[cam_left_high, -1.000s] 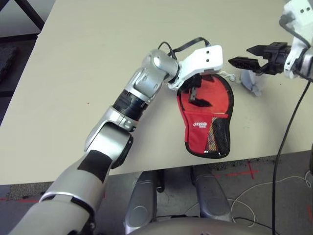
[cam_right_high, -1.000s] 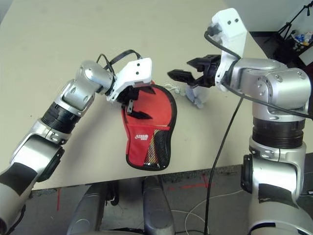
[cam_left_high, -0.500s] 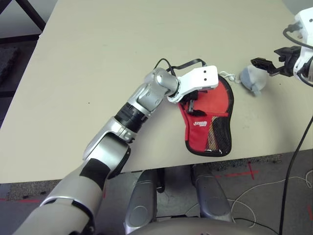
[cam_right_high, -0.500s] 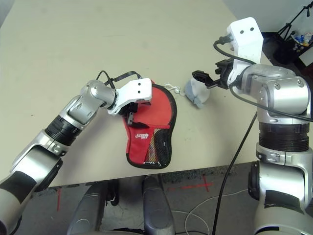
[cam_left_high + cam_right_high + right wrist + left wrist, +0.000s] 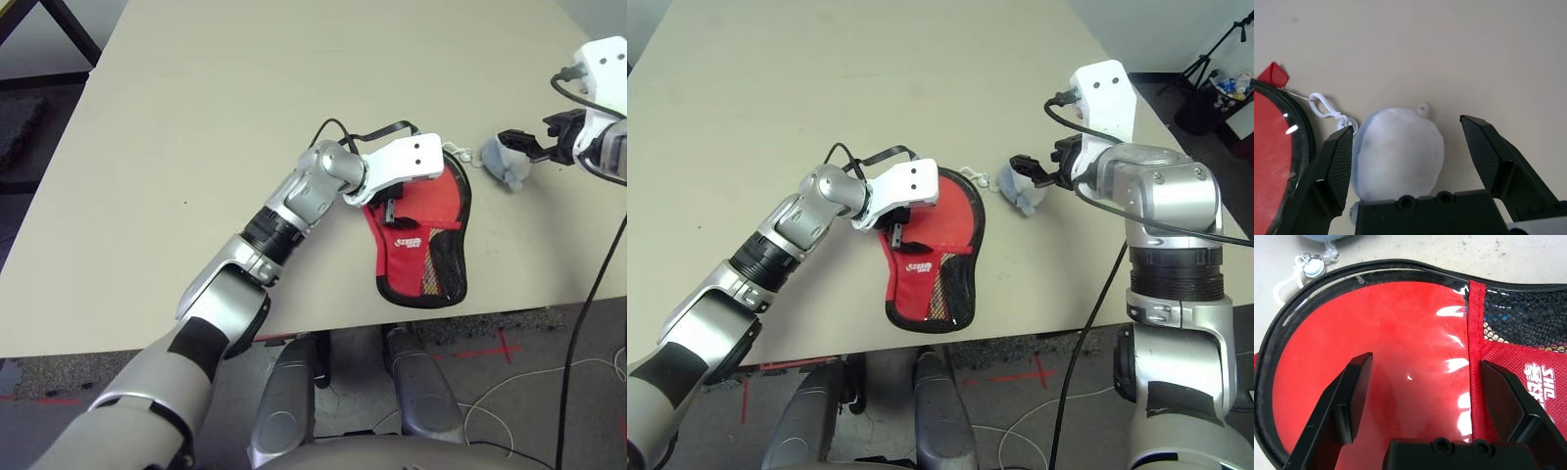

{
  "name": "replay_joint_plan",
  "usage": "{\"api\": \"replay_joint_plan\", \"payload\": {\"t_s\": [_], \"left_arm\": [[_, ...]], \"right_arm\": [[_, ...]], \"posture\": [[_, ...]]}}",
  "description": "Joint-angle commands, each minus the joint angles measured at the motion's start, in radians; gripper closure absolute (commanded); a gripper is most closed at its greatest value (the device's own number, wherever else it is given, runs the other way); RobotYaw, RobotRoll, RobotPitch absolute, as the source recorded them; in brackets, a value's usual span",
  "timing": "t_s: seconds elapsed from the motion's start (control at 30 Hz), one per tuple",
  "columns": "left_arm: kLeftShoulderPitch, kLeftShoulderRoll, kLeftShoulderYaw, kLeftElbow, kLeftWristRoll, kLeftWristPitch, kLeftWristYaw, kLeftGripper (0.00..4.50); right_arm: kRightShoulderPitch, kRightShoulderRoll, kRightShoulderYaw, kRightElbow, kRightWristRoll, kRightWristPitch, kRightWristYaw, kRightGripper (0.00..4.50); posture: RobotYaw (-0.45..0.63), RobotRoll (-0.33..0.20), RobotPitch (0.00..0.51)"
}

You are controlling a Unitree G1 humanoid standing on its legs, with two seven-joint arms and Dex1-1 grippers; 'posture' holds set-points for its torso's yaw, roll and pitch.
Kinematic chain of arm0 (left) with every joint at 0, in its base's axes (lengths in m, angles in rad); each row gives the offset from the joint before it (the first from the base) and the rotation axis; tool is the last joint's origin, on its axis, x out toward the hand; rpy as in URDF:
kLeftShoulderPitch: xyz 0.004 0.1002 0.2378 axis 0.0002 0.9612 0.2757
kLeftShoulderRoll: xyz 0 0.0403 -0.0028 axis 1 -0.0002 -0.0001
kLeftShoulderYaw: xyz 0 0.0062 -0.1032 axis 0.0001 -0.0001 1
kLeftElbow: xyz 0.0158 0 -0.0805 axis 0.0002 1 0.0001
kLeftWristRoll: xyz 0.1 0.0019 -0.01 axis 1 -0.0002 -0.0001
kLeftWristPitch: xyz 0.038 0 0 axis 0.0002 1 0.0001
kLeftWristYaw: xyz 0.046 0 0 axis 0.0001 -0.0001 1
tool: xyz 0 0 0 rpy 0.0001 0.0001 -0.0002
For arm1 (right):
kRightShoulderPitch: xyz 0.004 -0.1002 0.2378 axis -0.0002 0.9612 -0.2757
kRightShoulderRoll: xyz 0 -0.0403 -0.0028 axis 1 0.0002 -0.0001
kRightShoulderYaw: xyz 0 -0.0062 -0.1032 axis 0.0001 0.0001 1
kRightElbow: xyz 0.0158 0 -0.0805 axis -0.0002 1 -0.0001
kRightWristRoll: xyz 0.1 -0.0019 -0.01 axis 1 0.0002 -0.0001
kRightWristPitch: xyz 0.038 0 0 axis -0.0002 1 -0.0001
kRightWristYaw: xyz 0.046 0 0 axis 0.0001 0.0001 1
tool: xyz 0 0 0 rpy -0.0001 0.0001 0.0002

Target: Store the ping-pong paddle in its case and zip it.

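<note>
The left gripper (image 5: 1422,401) is hovering with its two black fingers spread wide and empty just above the round head of the red paddle-shaped fabric case (image 5: 423,245), which is lying flat near the bench's (image 5: 196,147) near edge, its narrow end almost at that edge. Through the clear window under the fingers, a red rubber surface is showing, and a wooden handle is glinting behind the black mesh pocket (image 5: 1528,318), so the red-faced ping-pong paddle (image 5: 1386,342) is judged to be sitting inside already. The black zipper edge (image 5: 1312,298) is running round the head; whether it is fully shut cannot be told.

The right gripper (image 5: 1408,147) is hanging equally wide and empty over a pale round plush pouch (image 5: 1398,154) on a white cord (image 5: 1320,105), just beside the case toward the bench's right edge.

The risks are looking plain: pressing down on the slick window could make the fingers skid, a tug along the zipper could drag the unpinned case off the near edge, and the right gripper could snag the cord instead of gripping the plush pouch.
</note>
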Motion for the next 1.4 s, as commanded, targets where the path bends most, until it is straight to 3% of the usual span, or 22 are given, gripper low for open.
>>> {"api": "replay_joint_plan", "payload": {"t_s": [0.03, 0.43, 0.57, 0.87, 0.97, 1.4], "left_arm": [[0.056, 0.003, -0.088, 0.026, 0.033, 0.044, -0.036, 0.02], [0.055, 0.0, -0.08, -0.002, 0.029, 0.08, -0.031, 0.02], [0.056, -0.001, -0.078, -0.006, 0.026, 0.087, -0.03, 0.0], [0.04, -0.004, -0.088, 0.025, 0.028, 0.101, -0.051, 0.0], [0.033, 0.0, -0.111, 0.042, 0.038, 0.103, -0.074, 0.0], [-0.053, -0.032, -0.148, 0.187, 0.062, 0.093, -0.114, 0.0]], "right_arm": [[0.022, 0.011, 0.023, 0.017, -0.011, 0.013, -0.003, 0.0], [0.022, 0.031, 0.072, 0.069, -0.022, 0.047, 0.002, 0.0], [0.03, 0.027, 0.069, 0.069, -0.028, 0.084, -0.003, 0.85], [0.064, -0.006, 0.069, 0.039, -0.031, 0.117, 0.01, 3.58], [0.069, -0.012, 0.07, 0.04, -0.035, 0.108, 0.014, 4.16], [0.089, -0.028, 0.05, -0.006, 0.002, 0.172, 0.043, 4.26]], "posture": [[-0.17, 0.0, 0.287], [-0.15, 0.0, 0.296], [-0.15, 0.0, 0.294], [-0.16, 0.0, 0.287], [-0.16, 0.0, 0.284], [-0.17, 0.0, 0.275]]}}
